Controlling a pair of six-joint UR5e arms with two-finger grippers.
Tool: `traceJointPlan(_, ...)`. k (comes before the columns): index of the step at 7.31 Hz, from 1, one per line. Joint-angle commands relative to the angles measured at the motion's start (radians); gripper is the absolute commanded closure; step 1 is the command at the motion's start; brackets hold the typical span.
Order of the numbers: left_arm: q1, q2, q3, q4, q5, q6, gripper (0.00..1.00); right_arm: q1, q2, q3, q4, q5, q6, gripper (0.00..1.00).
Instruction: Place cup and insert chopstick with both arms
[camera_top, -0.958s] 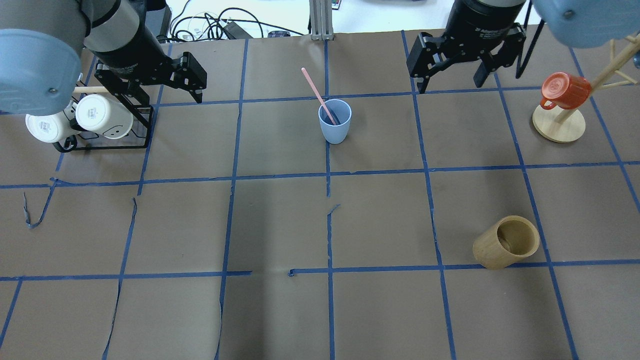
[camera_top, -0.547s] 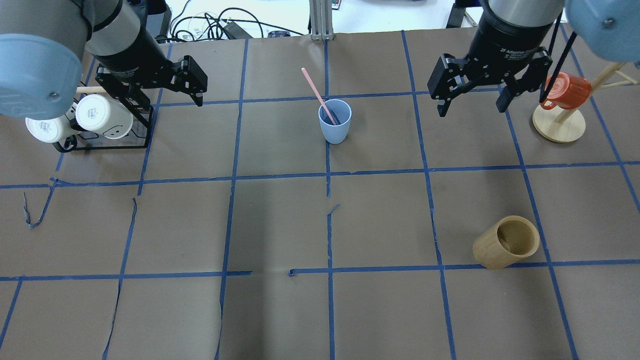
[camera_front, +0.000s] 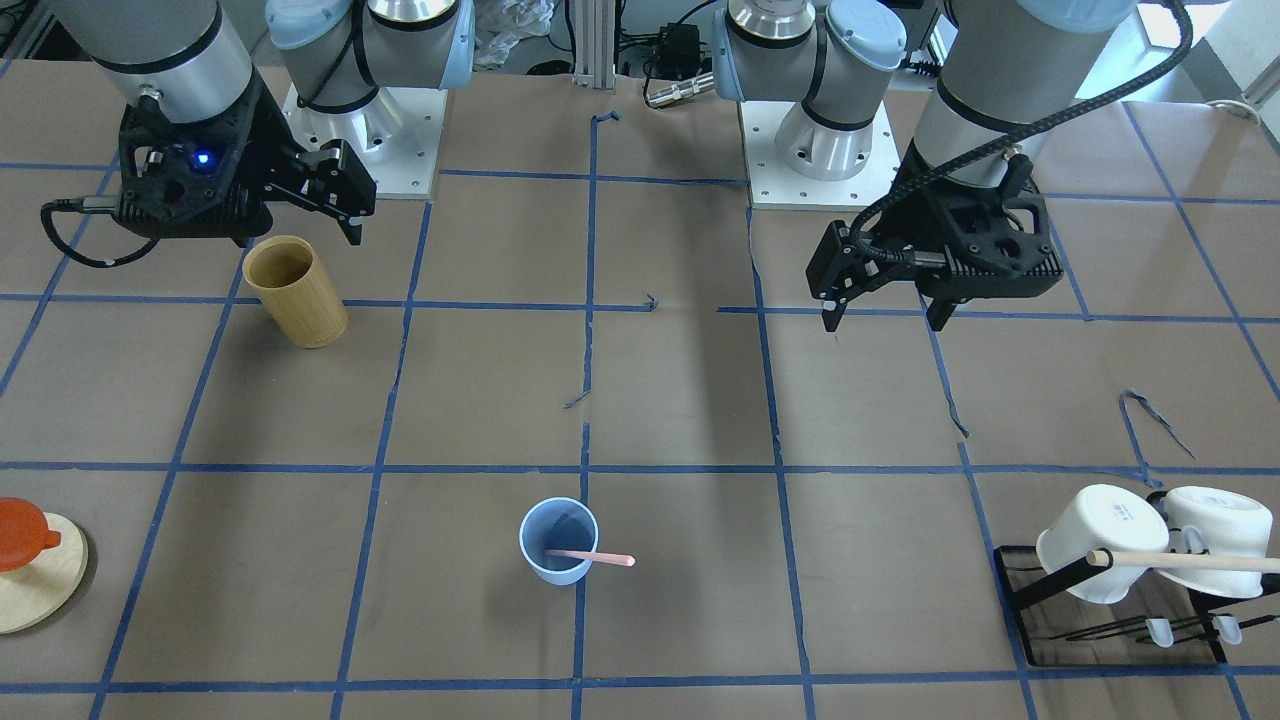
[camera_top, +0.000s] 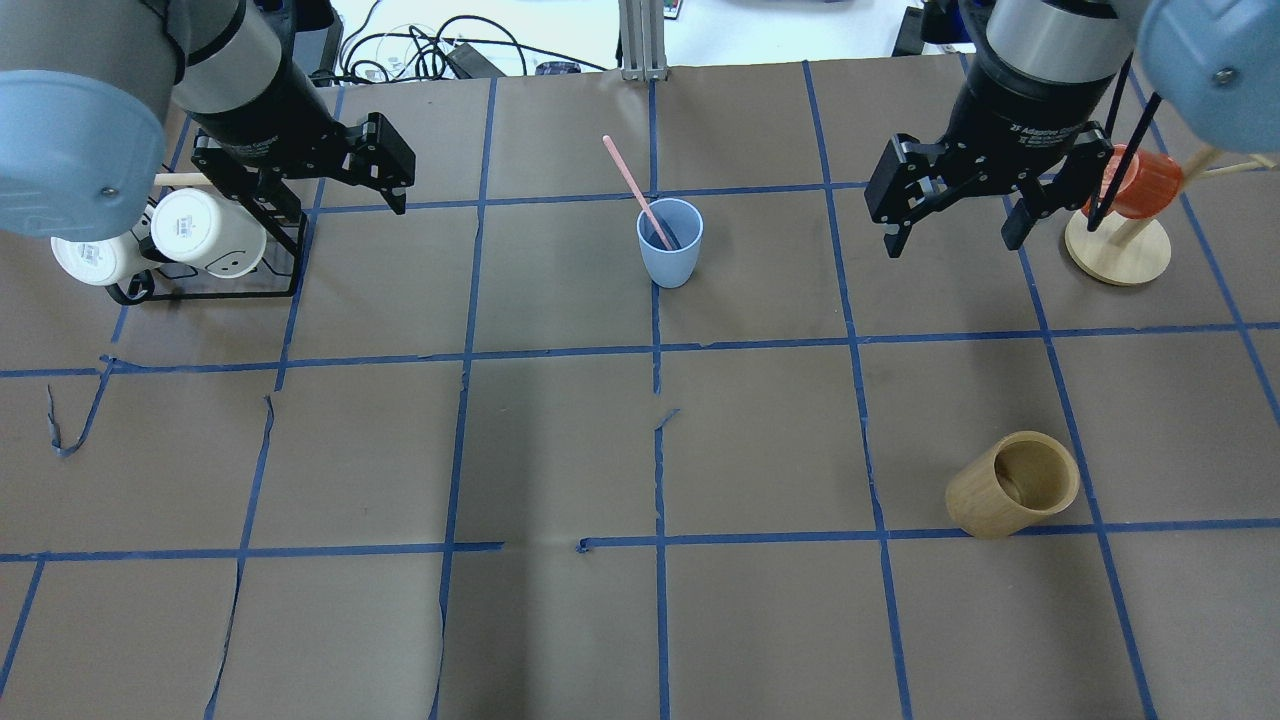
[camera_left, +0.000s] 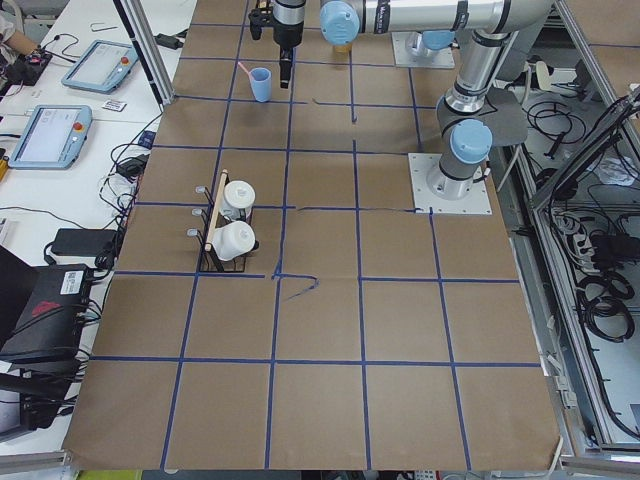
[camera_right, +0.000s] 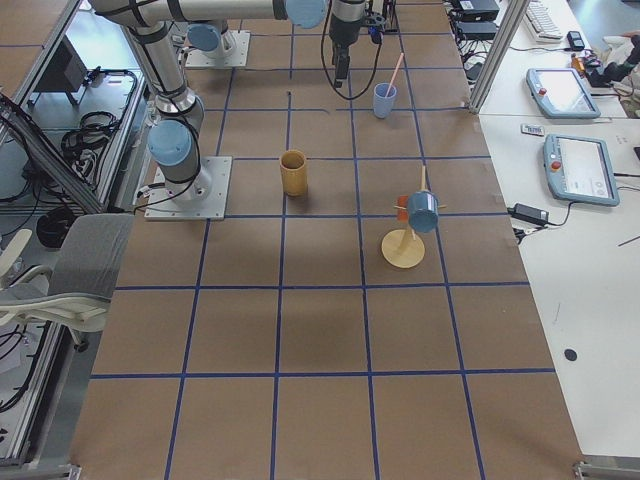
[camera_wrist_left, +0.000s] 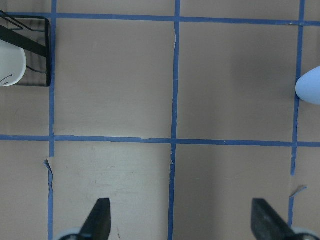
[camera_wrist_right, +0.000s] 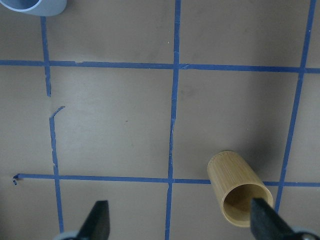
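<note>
The light-blue cup (camera_top: 670, 250) stands upright at the table's far middle, and it also shows in the front view (camera_front: 556, 545). One pale-pink chopstick (camera_top: 628, 182) leans inside it, sticking out over the rim (camera_front: 600, 557). My left gripper (camera_top: 340, 205) is open and empty, hovering well to the cup's left, high above the table. My right gripper (camera_top: 950, 245) is open and empty, hovering well to the cup's right. The left wrist view shows the cup's edge (camera_wrist_left: 310, 86) at far right. The right wrist view shows the cup's rim (camera_wrist_right: 37, 5) at top left.
A tan bamboo cylinder (camera_top: 1012, 485) stands near the right, also below my right gripper's camera (camera_wrist_right: 237, 192). A black rack with white mugs (camera_top: 200, 235) stands at the far left. A wooden stand (camera_top: 1118, 250) with a red mug (camera_top: 1140, 185) stands at the far right.
My right gripper has moved right and back toward the robot, staying open and high above the table. My left gripper, the cup and the chopstick have hardly moved.
</note>
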Motion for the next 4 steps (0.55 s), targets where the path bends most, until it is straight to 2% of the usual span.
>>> traceJointPlan(1, 0.000, 0.000, -0.001, 0.000, -0.001, 0.001, 0.00, -0.001, 0.000, 0.000, -0.001, 0.001, 0.001, 0.00)
traceJointPlan(4, -0.002, 0.011, -0.024, 0.002, 0.002, 0.001, 0.00, -0.001, 0.001, 0.003, 0.003, -0.002, -0.002, 0.00)
